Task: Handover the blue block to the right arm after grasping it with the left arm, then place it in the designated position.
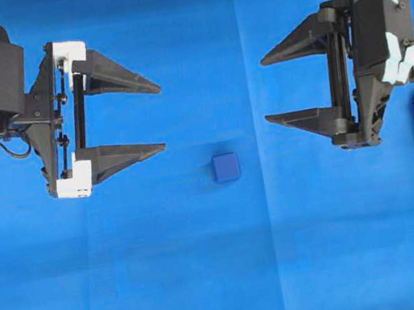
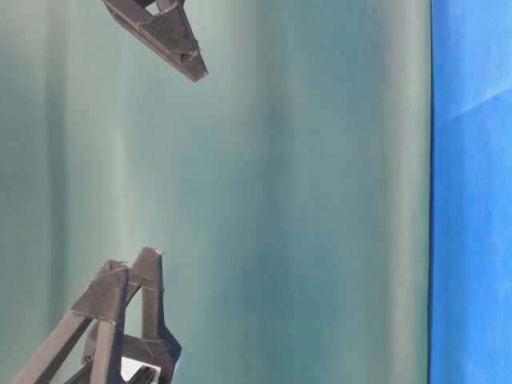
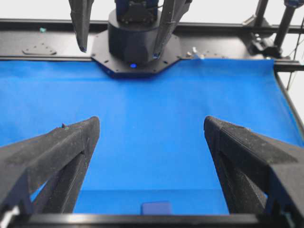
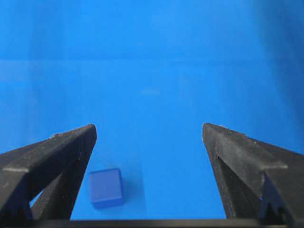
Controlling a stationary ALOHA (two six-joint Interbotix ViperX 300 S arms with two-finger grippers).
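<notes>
Blue block (image 1: pixel 226 167) sits alone on the bright blue cloth (image 1: pixel 224 276) covering the table, near the middle, lower than both grippers in the overhead view and touching neither. Left gripper (image 1: pixel 161 116), the one with white finger-mount blocks, has its fingers spread wide, nothing between them, tips pointing toward centre. Right gripper (image 1: pixel 264 91), all-black pointed fingers on the right arm (image 1: pixel 379 61), also spread wide and empty, tips facing the left one across a clear gap. Right wrist view: block (image 4: pixel 106 187) lies just beside the inner edge of the left-hand finger (image 4: pixel 52 161), low in frame, flat on the cloth. Left wrist view: block (image 3: pixel 156 208) barely shows at the bottom edge between the fingers.
</notes>
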